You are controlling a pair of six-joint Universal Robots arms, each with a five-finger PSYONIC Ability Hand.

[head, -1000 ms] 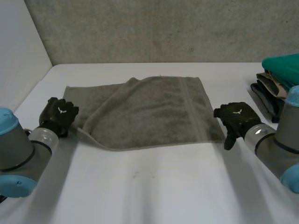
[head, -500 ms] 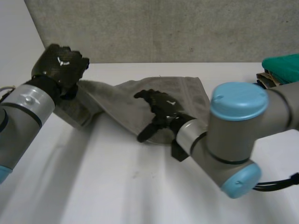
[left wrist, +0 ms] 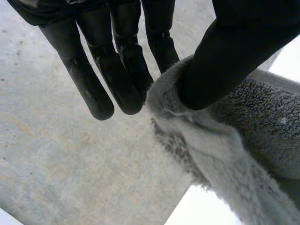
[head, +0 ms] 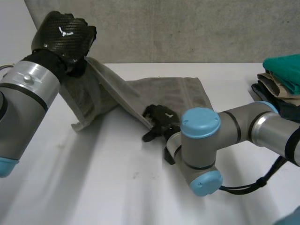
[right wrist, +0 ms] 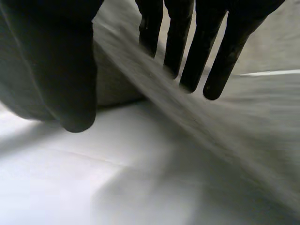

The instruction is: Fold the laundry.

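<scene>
Two hands are working on one grey towel [head: 180, 93], which is lying across the far middle of the white tabletop [head: 108, 187] with its left part being lifted off the surface. The left hand [head: 63, 35] is hovering high above the far left corner of the tabletop, clamped on the towel's edge. In its wrist view the thumb [left wrist: 225, 56] is pressing the cloth against the fingers [left wrist: 117, 79], and the towel is hanging down from that pinch in a taut slope. The right hand [head: 159, 118] is sitting low at the towel's near edge, about mid-table. Its fingers [right wrist: 211, 51] are straight and spread apart from the thumb [right wrist: 61, 70], with the stretched cloth running just beside them. One stack of folded clothes [head: 281, 79] is resting at the right edge of the tabletop, well apart from the towel.
</scene>
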